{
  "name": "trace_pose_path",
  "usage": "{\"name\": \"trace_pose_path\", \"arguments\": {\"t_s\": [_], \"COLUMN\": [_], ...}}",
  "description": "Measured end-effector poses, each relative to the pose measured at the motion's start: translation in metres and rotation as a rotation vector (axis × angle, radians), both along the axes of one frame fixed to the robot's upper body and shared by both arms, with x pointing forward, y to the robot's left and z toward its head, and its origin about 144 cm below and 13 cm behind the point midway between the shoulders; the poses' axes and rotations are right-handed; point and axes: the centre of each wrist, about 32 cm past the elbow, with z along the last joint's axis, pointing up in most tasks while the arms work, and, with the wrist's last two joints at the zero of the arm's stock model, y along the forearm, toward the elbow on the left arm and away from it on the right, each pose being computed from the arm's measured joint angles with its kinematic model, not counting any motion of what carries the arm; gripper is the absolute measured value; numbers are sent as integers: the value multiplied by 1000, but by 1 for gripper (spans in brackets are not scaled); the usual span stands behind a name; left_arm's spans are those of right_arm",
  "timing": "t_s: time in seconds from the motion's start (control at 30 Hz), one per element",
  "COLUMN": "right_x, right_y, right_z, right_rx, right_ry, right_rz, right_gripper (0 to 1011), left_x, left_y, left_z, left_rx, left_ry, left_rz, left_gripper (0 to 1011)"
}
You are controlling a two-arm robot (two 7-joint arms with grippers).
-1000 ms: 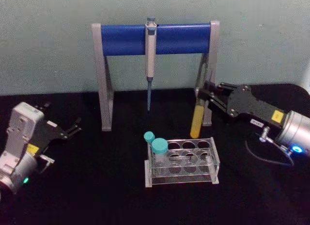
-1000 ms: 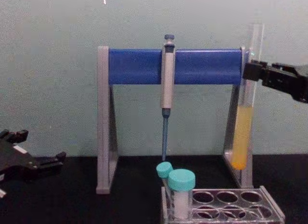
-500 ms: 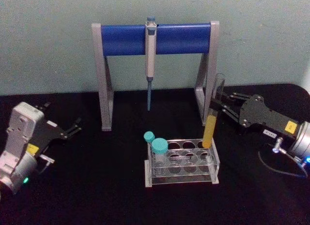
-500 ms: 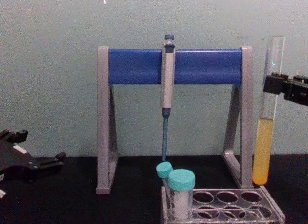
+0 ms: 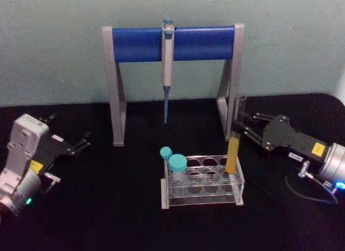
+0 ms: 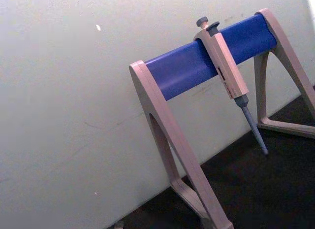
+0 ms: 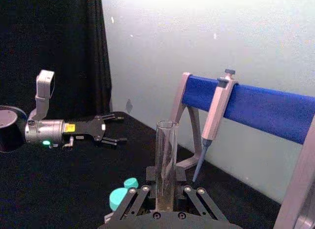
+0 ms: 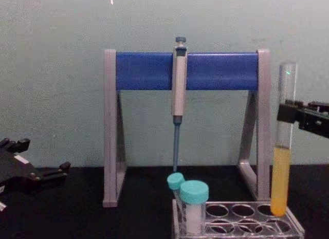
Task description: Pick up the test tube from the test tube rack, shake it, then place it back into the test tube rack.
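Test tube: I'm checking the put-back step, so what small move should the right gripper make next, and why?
Probably lower it straight down. The right gripper grips the test tube nearly upright above its liquid, and its bottom is just over the front right hole of the rack, not yet seated. The left gripper sits parked at the left.

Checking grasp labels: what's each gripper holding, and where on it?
Right gripper pinches the test tube on its clear upper part, above the liquid. Left gripper holds nothing.

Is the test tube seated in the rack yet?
Not seated: the test tube has its tip just over the front right hole of the test tube rack, most of its length above it, clamped in the right gripper.
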Motion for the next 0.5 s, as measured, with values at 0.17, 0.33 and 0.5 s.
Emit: {"name": "trace_pose_path", "arguments": {"t_s": [0.17, 0.33, 0.5], "right_x": [2, 3, 4], "right_y": [0, 1, 1], "right_z": [-4, -9, -11], "right_rx": [-1, -6, -13], "right_ry": [11, 24, 30], "right_rz": [-1, -4, -6], "right_gripper": [226, 226, 226], "left_x": [0, 0, 0], "left_y": [0, 0, 0], "left_z": [0, 0, 0], "left_rx": [0, 0, 0], "left_ry": [0, 0, 0], "left_rz": [0, 0, 0], "left_gripper": [1001, 1001, 1001]}}
